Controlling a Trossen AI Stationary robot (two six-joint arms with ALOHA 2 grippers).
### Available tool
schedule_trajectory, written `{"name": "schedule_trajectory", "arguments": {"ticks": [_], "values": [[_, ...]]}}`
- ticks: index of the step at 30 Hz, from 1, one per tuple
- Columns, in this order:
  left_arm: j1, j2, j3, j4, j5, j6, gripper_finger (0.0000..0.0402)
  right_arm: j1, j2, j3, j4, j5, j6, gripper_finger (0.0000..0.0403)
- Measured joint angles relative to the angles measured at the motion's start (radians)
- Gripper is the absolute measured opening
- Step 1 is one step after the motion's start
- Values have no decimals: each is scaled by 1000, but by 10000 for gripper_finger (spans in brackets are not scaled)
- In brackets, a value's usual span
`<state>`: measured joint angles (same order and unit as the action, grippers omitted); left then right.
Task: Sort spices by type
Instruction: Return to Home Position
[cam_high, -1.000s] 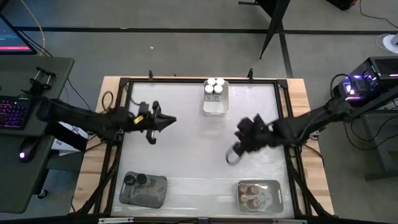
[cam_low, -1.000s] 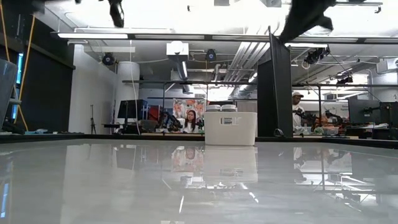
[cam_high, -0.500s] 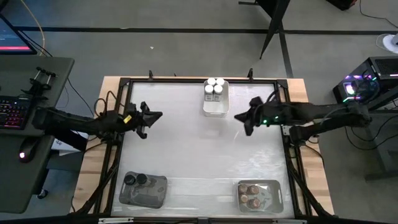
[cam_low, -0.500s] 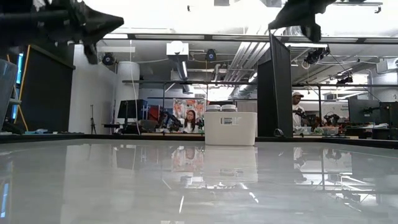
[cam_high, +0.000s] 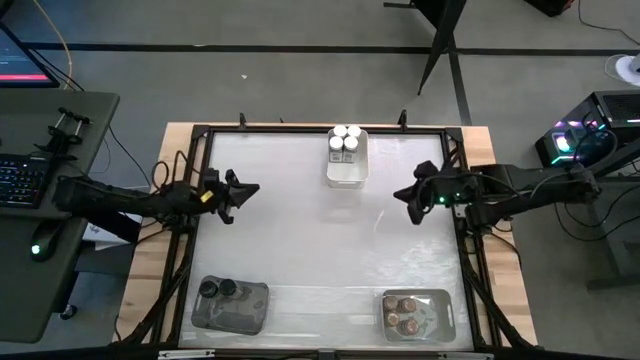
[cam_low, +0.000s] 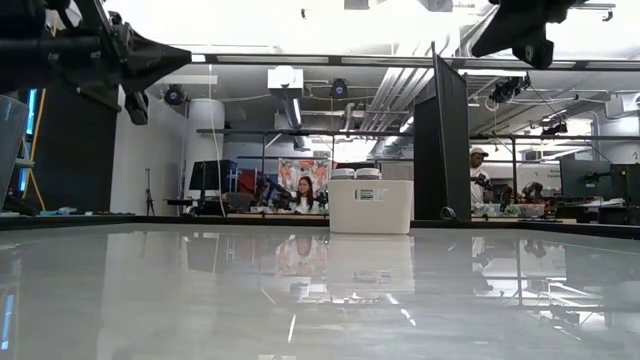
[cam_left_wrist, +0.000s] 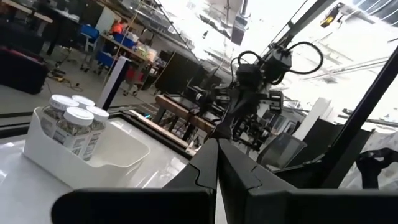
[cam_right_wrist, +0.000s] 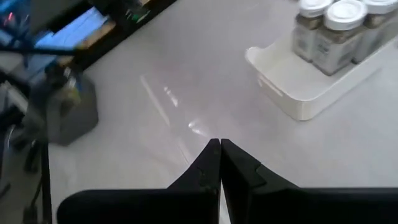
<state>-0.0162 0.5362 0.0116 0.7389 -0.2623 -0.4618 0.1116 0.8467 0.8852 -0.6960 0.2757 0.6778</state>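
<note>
White, glossy tabletop (cam_high: 320, 240) stretches beneath both arms, and behind it the low view opens onto a workshop where a person (cam_low: 303, 195) sits at a desk.

I see the left hand (cam_high: 252, 187) raised over the tabletop's left side. Its two dark fingers (cam_left_wrist: 208, 168) are pressed together into a point and carry nothing. Facing it, the right hand (cam_high: 400, 193) hangs over the right side, its fingers (cam_right_wrist: 208, 168) likewise pressed together with nothing between them. The two hands point toward each other and are well apart. Both sit high, so in the low view they show only along the top of the picture.

Beyond the hands, midway between them and against the tabletop's edge at the top of the high view, stands the white rectangular plastic tray (cam_high: 347, 172). The white-topped round spice jars (cam_high: 346, 136) are bunched at its outer end, touching one another.

Toward the bottom edge of the high view, on the left, I see the greyish translucent plastic tray (cam_high: 252, 312) with the black-topped spice jars (cam_high: 219, 289) inside it. On the right along that same edge lies the clear plastic tray (cam_high: 440, 305), which holds the brown-topped spice jars (cam_high: 402, 310).
</note>
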Motion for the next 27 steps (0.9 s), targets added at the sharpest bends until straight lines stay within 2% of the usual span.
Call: {"name": "schedule_trajectory", "arguments": {"ticks": [3,6,10,12,15,19,24,27], "values": [[-5,0,0,-14,-2,1,0,-16,0,0,-4,-47,-67,1],[-5,0,0,-22,-2,1,0,-68,-5,-19,25,-154,-147,0],[-5,0,0,-21,-2,1,0,-159,-83,-212,211,-346,-175,0],[-5,0,0,-21,-2,1,0,-197,-147,-324,293,-403,-145,0],[-5,0,0,-24,-2,1,0,-222,-263,-433,374,-408,-91,0],[-5,0,0,-29,-2,1,0,-222,-431,-470,381,-403,-88,0],[-5,0,0,-40,-2,1,0,-224,-612,-529,399,-261,-196,0],[-5,0,0,-40,-2,1,0,-239,-674,-621,517,-235,-213,0]]}}
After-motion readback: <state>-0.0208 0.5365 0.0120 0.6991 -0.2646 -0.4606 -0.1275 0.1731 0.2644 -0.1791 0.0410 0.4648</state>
